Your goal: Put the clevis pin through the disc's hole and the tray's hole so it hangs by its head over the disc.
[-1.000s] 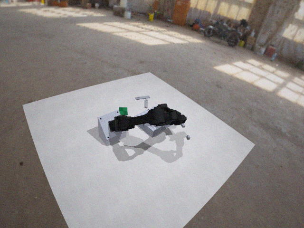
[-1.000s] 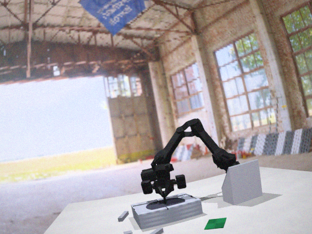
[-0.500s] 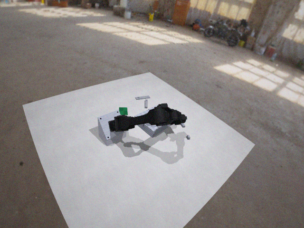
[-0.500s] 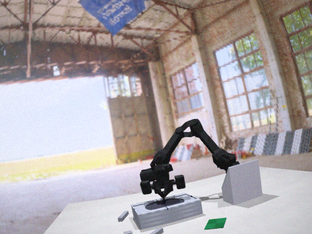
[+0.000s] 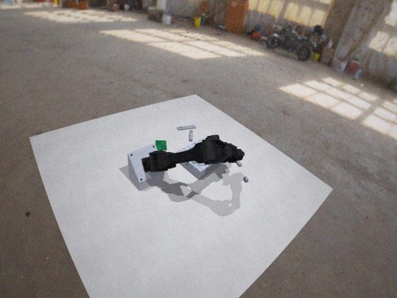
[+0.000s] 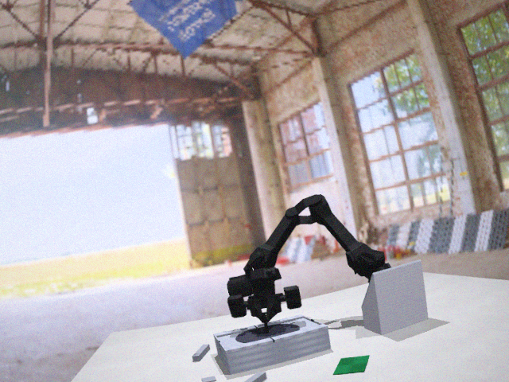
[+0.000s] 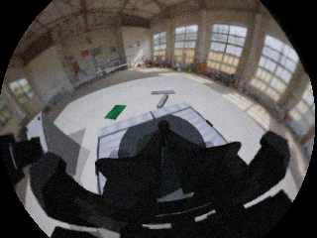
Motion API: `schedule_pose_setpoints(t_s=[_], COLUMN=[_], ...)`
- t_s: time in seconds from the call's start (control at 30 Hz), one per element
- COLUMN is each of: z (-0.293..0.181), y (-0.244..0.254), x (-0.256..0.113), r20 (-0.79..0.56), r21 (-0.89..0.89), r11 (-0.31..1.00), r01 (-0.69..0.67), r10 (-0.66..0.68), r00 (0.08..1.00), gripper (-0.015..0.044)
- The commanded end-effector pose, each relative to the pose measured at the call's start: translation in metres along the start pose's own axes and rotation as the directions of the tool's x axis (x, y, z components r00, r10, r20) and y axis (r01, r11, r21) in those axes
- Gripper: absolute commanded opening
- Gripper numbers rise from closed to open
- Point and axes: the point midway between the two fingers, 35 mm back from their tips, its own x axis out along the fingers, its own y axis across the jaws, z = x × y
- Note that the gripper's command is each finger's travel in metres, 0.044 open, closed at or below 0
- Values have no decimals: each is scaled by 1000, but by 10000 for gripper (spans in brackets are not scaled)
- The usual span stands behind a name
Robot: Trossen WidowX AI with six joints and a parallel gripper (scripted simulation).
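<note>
Over the steel tray (image 5: 200, 173) (image 6: 279, 350) (image 7: 116, 130): the black gripper (image 6: 266, 321) (image 7: 162, 131) points downward, its fingers clamped on the clevis pin (image 6: 266, 327), of which only a small dark stub can be made out.
Clevis pin: at the fingertips, above the middle of the disc; whether its end has entered the hole cannot be told.
Aluminium disc (image 6: 284, 329) (image 7: 187, 131): within the tray's rim, dark-looking and apparently flat, its middle hidden by the fingertips.
Arm (image 5: 208, 153) (image 6: 336, 230): arched from its mount to the tray, covering much of the tray in the top view.
Grey bar (image 5: 190, 135) (image 7: 162, 101): lying just beside the tray.
Flat grey strip (image 5: 185, 127) (image 7: 163, 92): past that bar, a little farther from the tray.
Green square (image 5: 160, 144) (image 6: 351, 364) (image 7: 115, 112): flat on the white table (image 5: 176, 240) (image 6: 464, 304) (image 7: 74, 116), apart from the tray.
Wedge-shaped mount (image 5: 136, 163) (image 6: 401, 298) (image 7: 35, 131): upright, well apart from the tray, with the arm fixed to its sloping face.
Motorcycle (image 5: 288, 41): far beyond the tray, by the hall's wall.
Blue banner (image 6: 184, 25): high above the tray's level, under the roof trusses.
</note>
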Motion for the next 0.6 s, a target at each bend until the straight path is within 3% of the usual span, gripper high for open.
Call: schedule_pose_setpoints(t_s=[0.0, 0.57], z=[0, 0], y=[-3, -6], x=[0, 0], r20=[-4, -4], r21=[1, 1], r11=[1000, 1000], r01=[6, 6], r10=[-6, -6], r00=[1000, 1000], gripper=[0, 0])
